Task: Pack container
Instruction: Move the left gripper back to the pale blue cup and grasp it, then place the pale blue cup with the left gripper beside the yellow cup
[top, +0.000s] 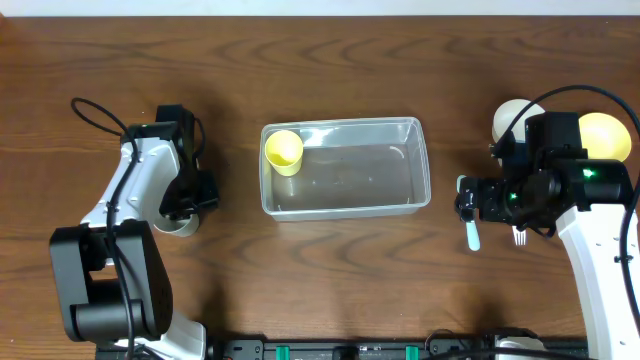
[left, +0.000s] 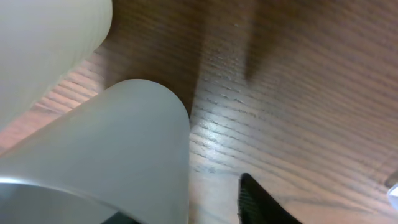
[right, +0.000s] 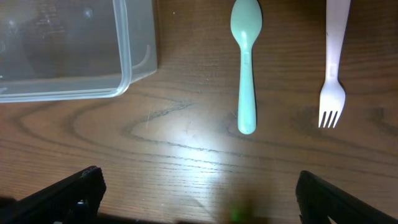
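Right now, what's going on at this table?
The clear container sits mid-table with only a yellow cup inside, at its left end. The left tool is down at a white cup on the table; whether it grips is unclear. The right tool hangs open above a teal spoon and a white fork, both untouched.

Probably a robotics lab bench: left arm (top: 140, 200) and right arm (top: 600, 235) stand at the lower corners of a wood-grain table (top: 330, 275), cable (top: 95, 112) looping upper left, black rail (top: 350, 350) along the bottom edge, container (top: 350, 206) mid-frame.
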